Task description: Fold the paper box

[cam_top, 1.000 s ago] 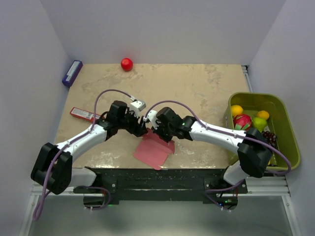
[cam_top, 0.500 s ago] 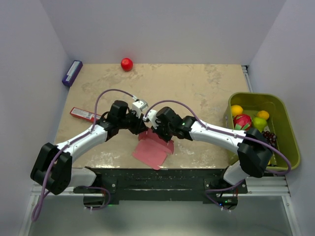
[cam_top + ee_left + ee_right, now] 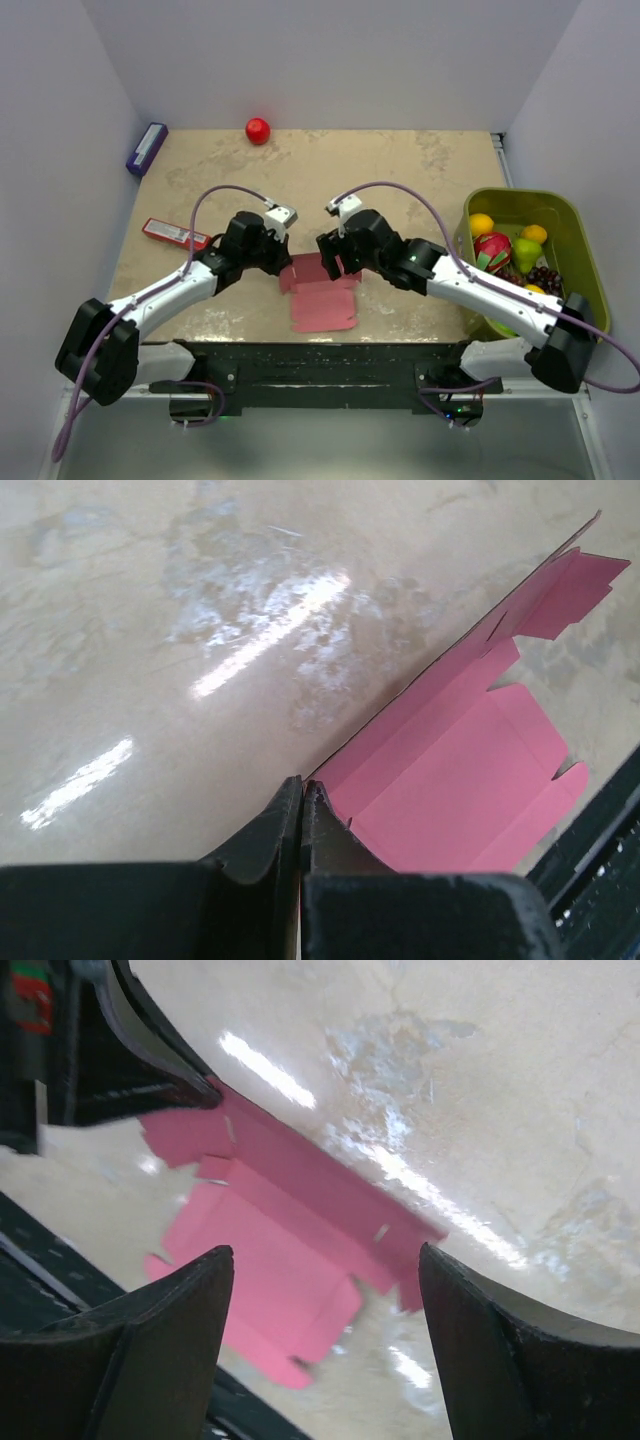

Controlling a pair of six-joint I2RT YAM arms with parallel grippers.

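No legible text anywhere; red packet (image 3: 174, 234) print too small to read.

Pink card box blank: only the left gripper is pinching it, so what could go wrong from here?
1. The left gripper is shut on only the thin edge of the pink die-cut card box; a pull could slip it free or crease it in the wrong place.
2. The right gripper hangs open over the card, holding nothing, so the sheet may slide rather than fold.
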